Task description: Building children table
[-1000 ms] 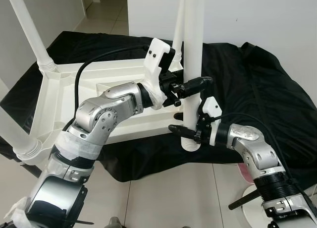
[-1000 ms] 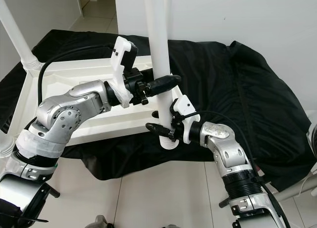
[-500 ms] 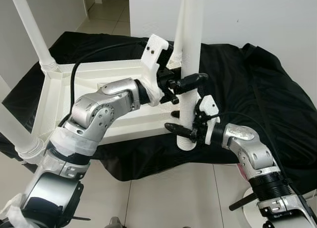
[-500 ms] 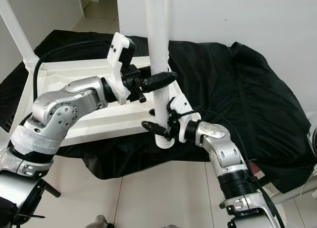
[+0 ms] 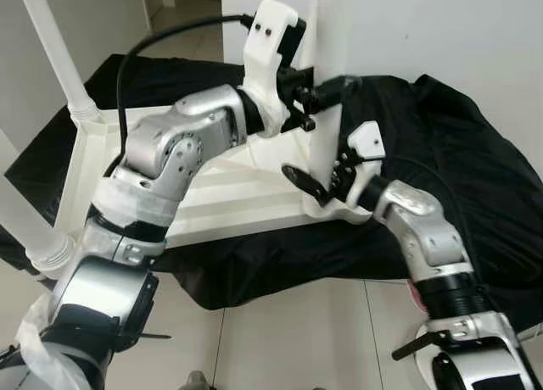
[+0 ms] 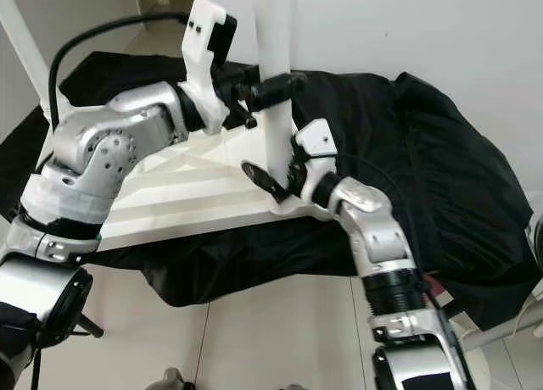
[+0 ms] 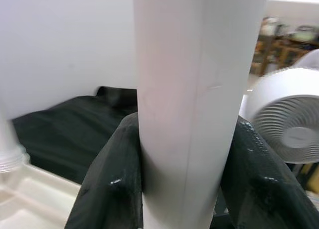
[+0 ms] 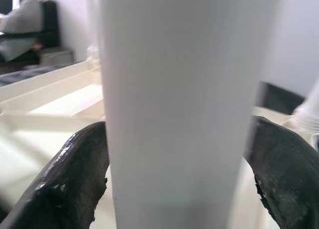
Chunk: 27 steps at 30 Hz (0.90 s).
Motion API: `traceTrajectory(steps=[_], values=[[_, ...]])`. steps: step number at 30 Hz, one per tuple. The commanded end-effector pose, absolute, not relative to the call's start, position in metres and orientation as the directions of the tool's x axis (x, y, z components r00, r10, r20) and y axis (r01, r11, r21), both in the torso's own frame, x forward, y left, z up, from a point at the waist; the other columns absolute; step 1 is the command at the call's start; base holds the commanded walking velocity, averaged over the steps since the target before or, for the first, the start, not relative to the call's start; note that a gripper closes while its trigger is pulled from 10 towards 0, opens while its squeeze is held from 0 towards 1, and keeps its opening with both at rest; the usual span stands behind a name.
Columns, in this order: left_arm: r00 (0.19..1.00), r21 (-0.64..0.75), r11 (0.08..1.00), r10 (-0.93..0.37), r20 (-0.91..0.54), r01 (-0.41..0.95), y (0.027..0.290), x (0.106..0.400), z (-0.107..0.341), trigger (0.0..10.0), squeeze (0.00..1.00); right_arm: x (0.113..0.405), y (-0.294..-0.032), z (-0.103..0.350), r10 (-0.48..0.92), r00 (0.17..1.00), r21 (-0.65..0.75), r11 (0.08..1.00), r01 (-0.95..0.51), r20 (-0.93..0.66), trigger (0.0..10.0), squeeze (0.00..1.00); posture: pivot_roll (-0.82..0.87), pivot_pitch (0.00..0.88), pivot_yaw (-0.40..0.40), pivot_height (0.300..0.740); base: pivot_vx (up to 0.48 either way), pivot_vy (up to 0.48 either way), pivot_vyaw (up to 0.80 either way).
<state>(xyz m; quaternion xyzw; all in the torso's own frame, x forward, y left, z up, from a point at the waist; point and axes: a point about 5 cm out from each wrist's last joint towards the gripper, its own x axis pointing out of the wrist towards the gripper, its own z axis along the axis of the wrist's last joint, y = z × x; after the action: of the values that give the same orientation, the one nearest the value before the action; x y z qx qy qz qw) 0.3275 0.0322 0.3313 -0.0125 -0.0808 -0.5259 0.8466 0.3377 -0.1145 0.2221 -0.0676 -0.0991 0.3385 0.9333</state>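
— Where the upturned white tabletop (image 5: pixel 212 199) lies on the black cloth (image 5: pixel 475 169), what holds the leg?

— The right gripper (image 5: pixel 316 180) clasps the white leg (image 6: pixel 276 93) low down, at the near corner socket, though whether it's seated looks unclear. Higher up, the left gripper (image 5: pixel 327 91) is closed around it. Farther off, another leg (image 5: pixel 55 55) stands upright.

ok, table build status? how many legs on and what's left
Done: two legs stand in the upturned tabletop on its left side. In hand: both grippers hold a third leg upright at the near right corner, the left gripper high, the right gripper low by the socket. Left: seating this leg; I cannot tell about the fourth corner, hidden behind the arms.
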Motion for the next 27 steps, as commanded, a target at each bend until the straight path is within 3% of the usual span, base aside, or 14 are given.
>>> traceTrajectory(steps=[1,5,10,12,18,27], values=[[0.455,0.100,0.474,-0.875,0.168,0.875,0.029,0.328,0.339,10.0,0.00,0.341,-0.118,0.224,0.601,0.786,-0.192,0.797,-0.573,0.149,10.0,0.00,0.01,0.000,-0.037,0.740,0.000,0.000,0.00],[0.542,0.125,0.565,-0.822,0.176,0.815,0.029,0.337,0.347,10.0,0.00,0.348,-0.106,0.227,0.481,0.858,-0.190,0.873,-0.449,0.181,10.0,0.00,0.01,0.012,-0.036,0.740,0.000,0.000,0.00],[0.566,0.119,0.592,-0.801,0.195,0.797,0.028,0.341,0.352,10.0,0.00,0.350,-0.099,0.228,0.411,0.889,-0.153,0.910,-0.386,0.202,10.0,0.00,0.01,0.022,-0.037,0.740,0.000,0.000,0.00],[0.585,0.134,0.614,-0.785,0.206,0.777,0.025,0.344,0.357,10.0,0.00,0.354,-0.094,0.228,0.320,0.923,-0.123,0.946,-0.300,0.213,10.0,0.00,0.01,0.027,-0.037,0.740,0.000,0.000,0.00],[0.577,0.130,0.615,-0.780,0.241,0.777,0.016,0.341,0.368,10.0,0.00,0.359,-0.089,0.232,0.188,0.952,-0.068,0.982,-0.177,0.240,10.0,0.00,0.01,0.032,-0.028,0.740,0.000,0.000,0.00],[0.564,0.145,0.604,-0.789,0.243,0.783,0.010,0.340,0.371,10.0,0.00,0.363,-0.084,0.235,0.174,0.953,-0.066,0.984,-0.163,0.249,10.0,0.00,0.01,0.033,-0.030,0.740,0.000,0.000,0.00]])
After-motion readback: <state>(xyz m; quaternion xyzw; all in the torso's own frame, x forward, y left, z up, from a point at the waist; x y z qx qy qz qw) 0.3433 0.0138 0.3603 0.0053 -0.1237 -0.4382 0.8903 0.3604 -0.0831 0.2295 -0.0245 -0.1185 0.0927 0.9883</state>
